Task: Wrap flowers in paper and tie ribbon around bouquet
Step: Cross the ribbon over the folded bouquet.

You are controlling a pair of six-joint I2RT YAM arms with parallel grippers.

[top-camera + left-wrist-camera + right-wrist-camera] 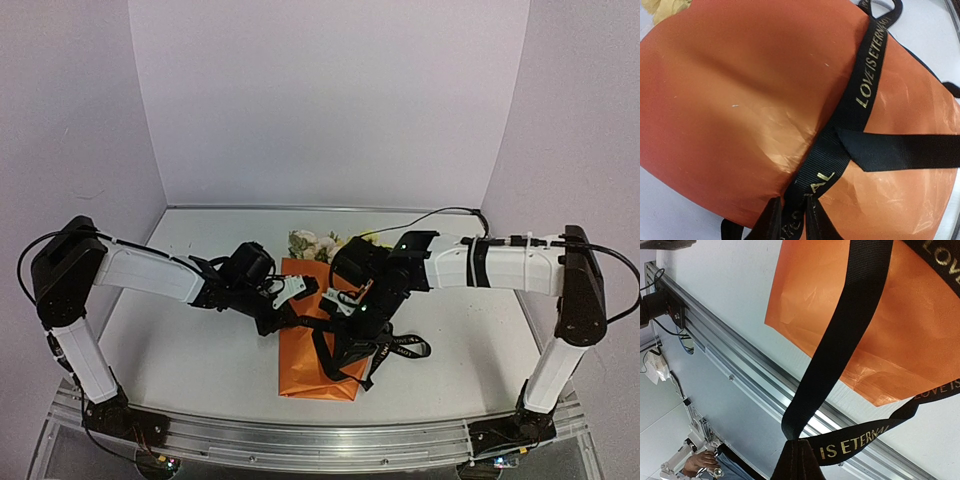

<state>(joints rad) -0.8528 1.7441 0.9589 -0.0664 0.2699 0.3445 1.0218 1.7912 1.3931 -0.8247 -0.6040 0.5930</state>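
Observation:
The bouquet lies mid-table, its orange paper [305, 365] wrapped as a cone with the flowers [312, 245] poking out at the far end. A pale yellow bloom [667, 10] shows at the top left of the left wrist view. The black ribbon [345, 345] with gold lettering crosses over the paper [740, 100] and loops loosely to the right. My left gripper [794, 212] is open around a ribbon [867, 75] strand right at the cone's side. My right gripper [799, 445] hangs above the cone's near end, shut on a folded ribbon [850, 330] strand that it holds taut over the paper [920, 330].
An aluminium rail [320, 440] runs along the table's near edge, also seen as the rail [740, 365] under the right gripper. A person's hand [700, 465] shows below the table edge. White walls close in the table at the back and both sides.

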